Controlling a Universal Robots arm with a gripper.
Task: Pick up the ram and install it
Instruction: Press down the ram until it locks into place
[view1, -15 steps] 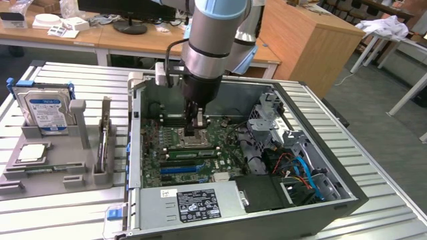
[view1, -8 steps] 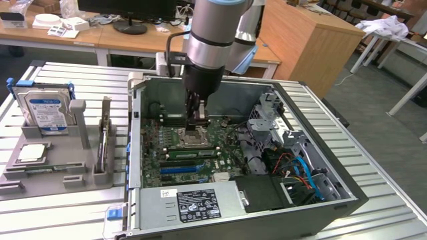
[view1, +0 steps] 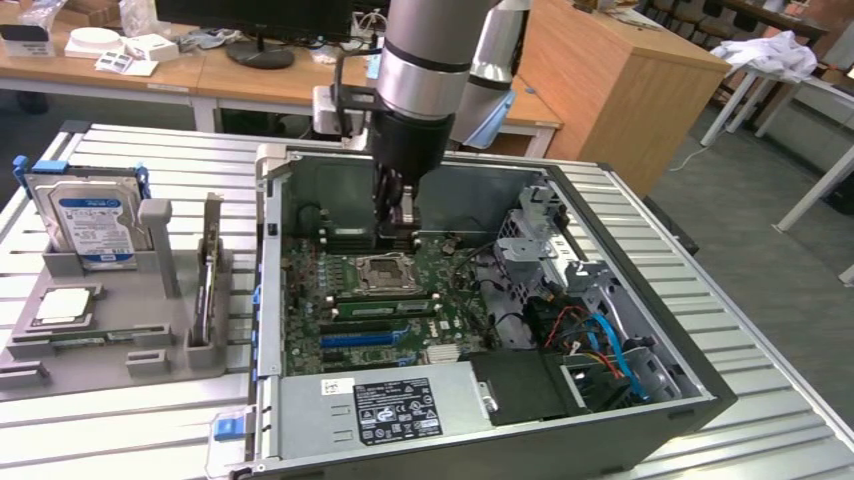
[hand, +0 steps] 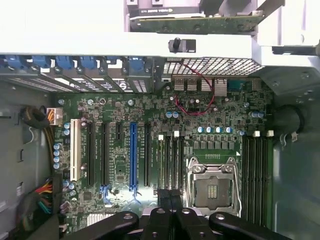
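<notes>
A long green ram stick with dark chips lies along the memory slots on the near side of the empty processor socket inside the open computer case. My gripper hangs straight down over the motherboard, above the socket area. In the wrist view my gripper has its two black fingertips pressed together over the slots beside the socket. Nothing shows between the fingertips.
A grey holder at the exterior view's left carries a silver hard drive, a square processor chip and an upright board. Drive cage and cables fill the case's right side. The power supply sits nearest the camera.
</notes>
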